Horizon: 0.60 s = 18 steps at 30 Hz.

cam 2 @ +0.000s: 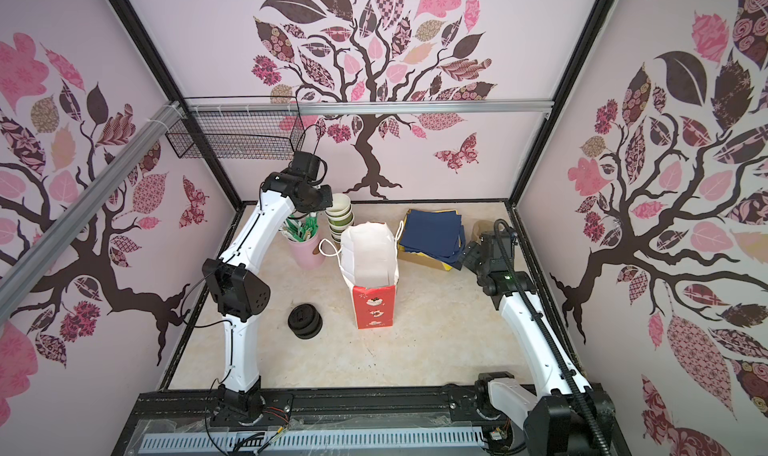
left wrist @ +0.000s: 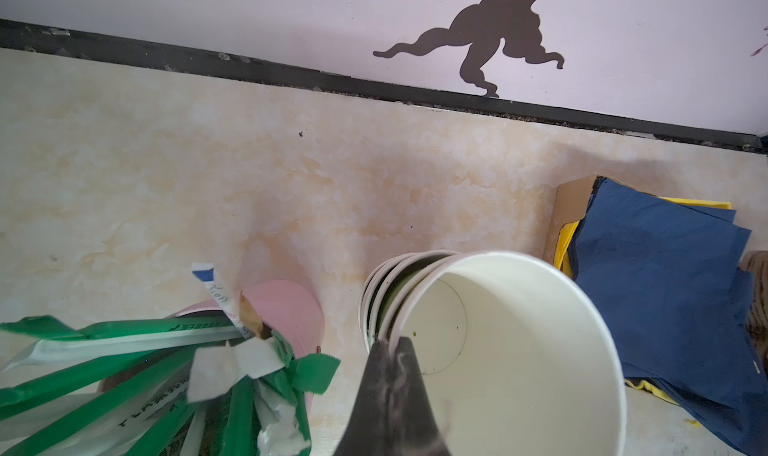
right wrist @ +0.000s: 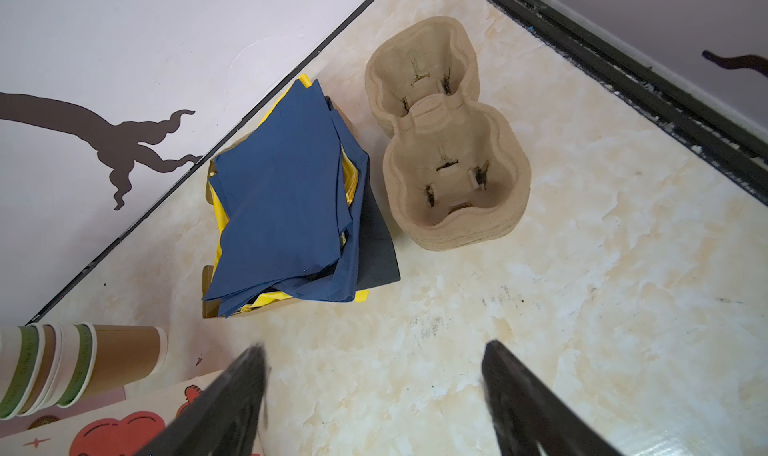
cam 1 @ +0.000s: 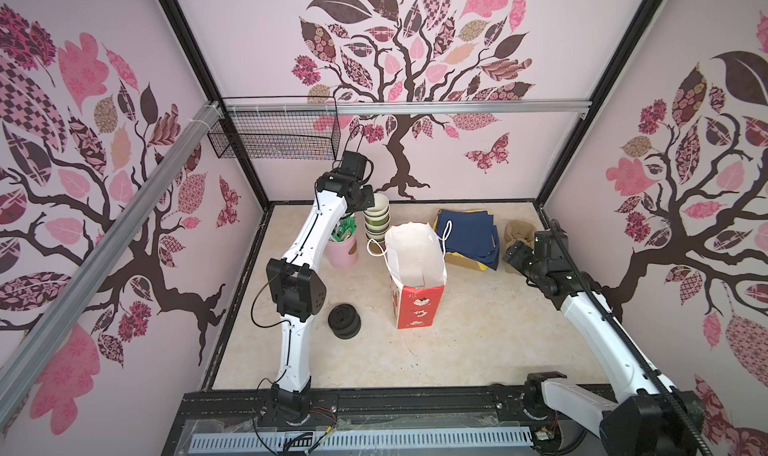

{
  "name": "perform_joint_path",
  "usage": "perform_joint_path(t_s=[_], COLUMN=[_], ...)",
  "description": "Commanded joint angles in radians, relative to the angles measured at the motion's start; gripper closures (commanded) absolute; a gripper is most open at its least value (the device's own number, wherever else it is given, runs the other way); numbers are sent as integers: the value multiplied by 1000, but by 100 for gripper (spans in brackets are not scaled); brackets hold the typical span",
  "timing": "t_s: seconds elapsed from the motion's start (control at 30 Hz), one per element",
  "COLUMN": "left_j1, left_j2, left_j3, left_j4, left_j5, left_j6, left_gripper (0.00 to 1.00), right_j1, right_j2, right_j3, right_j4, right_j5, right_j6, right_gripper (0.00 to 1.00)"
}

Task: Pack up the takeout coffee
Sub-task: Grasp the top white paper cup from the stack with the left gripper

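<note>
Nested stack of paper cups (cam 1: pixel 377 221) with green and brown bands, white inside and rolled rims, at the back of the glossy marble-look table (cam 1: pixel 478 350). Left gripper (left wrist: pixel 390 350) is clamped on the rim of the top cup (left wrist: pixel 519 329). Pink cup of wrapped straws (cam 1: pixel 343 256) just beside the stack. Red paper bag (cam 1: pixel 415 304) stands open right in front. Squat black lids (cam 1: pixel 344 321) nearer. Right gripper (right wrist: pixel 374 350) spread wide, holding nothing, near the navy napkins (right wrist: pixel 282 192) and moulded pulp carrier (right wrist: pixel 449 150).
</note>
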Motion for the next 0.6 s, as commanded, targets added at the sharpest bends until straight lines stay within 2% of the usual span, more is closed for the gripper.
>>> perform_joint_path(t_s=[0.0, 0.23, 0.57], left_j1=[-4, -6, -22], left_j2=[-52, -40, -101], left_j3=[-36, -35, -66], left_j4=[18, 27, 140], left_j5=[12, 29, 30], left_j6=[7, 19, 56], left_gripper=[98, 98, 99], right_j1=[-1, -2, -1], right_j2=[-19, -26, -40], right_j3=[-5, -5, 1], right_j4=[-9, -14, -25], right_j5=[-1, -2, 0], right_j6=[5, 8, 5], right_gripper=[16, 16, 16])
